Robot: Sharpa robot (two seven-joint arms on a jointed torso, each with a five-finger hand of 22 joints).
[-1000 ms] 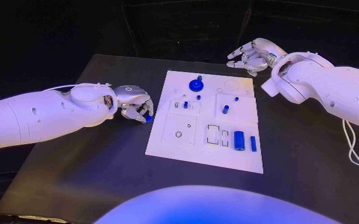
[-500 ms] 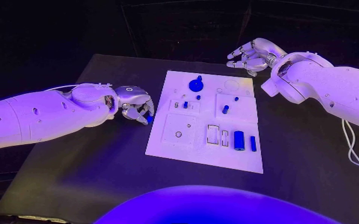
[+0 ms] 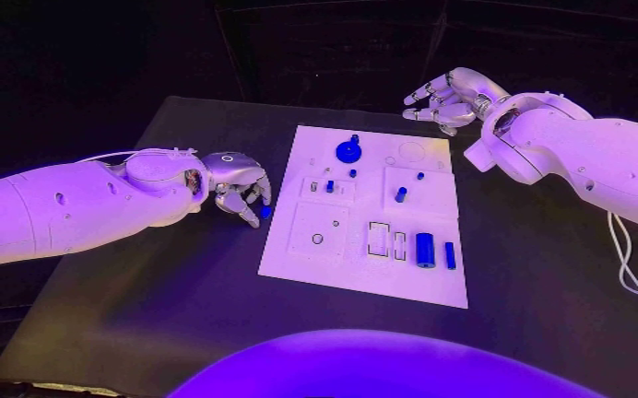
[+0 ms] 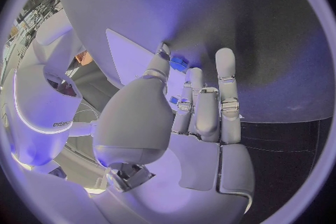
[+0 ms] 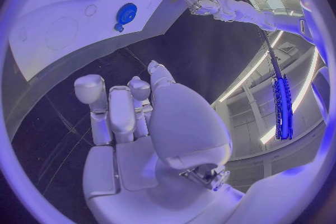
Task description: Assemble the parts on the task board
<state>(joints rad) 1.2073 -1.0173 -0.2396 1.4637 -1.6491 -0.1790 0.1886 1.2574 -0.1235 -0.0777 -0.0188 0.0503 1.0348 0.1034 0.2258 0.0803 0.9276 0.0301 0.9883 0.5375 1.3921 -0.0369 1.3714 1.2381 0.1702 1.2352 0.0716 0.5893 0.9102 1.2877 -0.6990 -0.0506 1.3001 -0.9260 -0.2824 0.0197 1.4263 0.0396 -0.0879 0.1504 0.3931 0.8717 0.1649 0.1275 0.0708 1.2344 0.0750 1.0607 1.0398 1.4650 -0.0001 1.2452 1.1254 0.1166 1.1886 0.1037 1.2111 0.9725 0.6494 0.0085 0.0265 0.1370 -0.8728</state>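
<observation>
The white task board [image 3: 309,255] lies in the middle of the table. A round blue knob [image 3: 348,150] stands at its far end, small blue pegs [image 3: 400,194] sit in the middle, and a blue cylinder [image 3: 424,249] lies near its right edge. My left hand [image 3: 235,186] rests just off the board's left edge and pinches a small blue part [image 3: 265,212] between thumb and fingertip; the left wrist view shows this part [image 4: 180,62] at the fingertips. My right hand [image 3: 445,99] hovers beyond the board's far right corner, fingers spread, holding nothing. The right wrist view shows the board [image 5: 63,39] and knob [image 5: 126,13].
The black table [image 3: 159,297] reaches past the board on every side. A narrower blue piece [image 3: 450,254] lies beside the cylinder. My right forearm [image 3: 565,154] hangs over the table's right side.
The left hand's fingers have shifted slightly around the small blue part, which sits a touch lower. The right hand has not moved.
</observation>
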